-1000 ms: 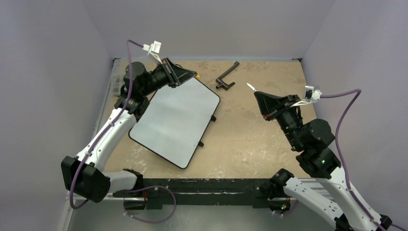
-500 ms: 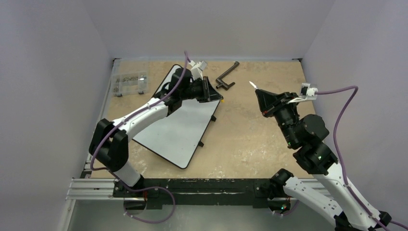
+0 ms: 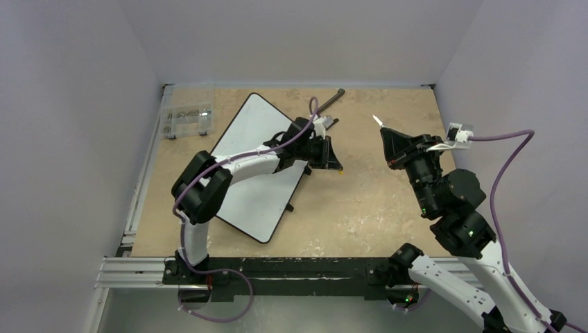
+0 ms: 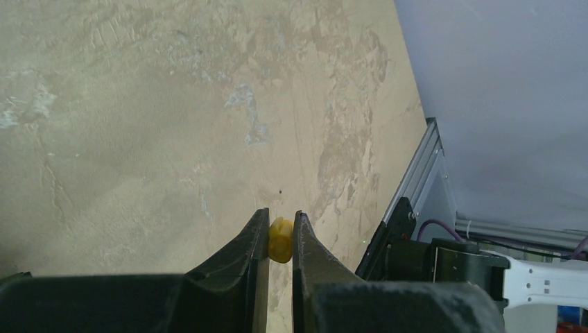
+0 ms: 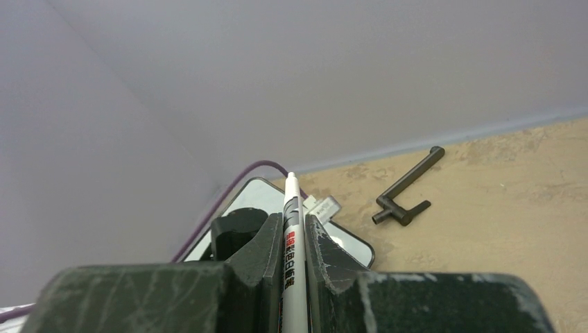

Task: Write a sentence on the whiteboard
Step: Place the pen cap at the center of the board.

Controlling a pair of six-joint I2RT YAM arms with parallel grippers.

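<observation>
The whiteboard (image 3: pixel 239 149) lies tilted on the table's left half, and its visible surface is blank; no sentence shows. My left gripper (image 3: pixel 338 165) reaches across the board's right edge, low over the bare table, shut on a small yellow cap (image 3: pixel 342 168). The left wrist view shows the cap (image 4: pixel 280 240) pinched between the fingertips of the left gripper (image 4: pixel 280 223). My right gripper (image 3: pixel 387 137) hovers right of centre, shut on a white marker pen (image 3: pixel 377 121) pointing up and away. In the right wrist view the pen (image 5: pixel 291 208) sticks out of the right gripper (image 5: pixel 292 223), with the board's corner (image 5: pixel 350 244) beyond.
A black crank-shaped handle (image 3: pixel 330 104) lies at the back of the table, just past my left arm, and also shows in the right wrist view (image 5: pixel 409 194). A clear box of small parts (image 3: pixel 186 119) sits at the far left. Grey walls close in on three sides.
My left arm has swung from the board's far-left corner across it to its right edge, cap still held. My right gripper with the pen has shifted slightly right and further back.
</observation>
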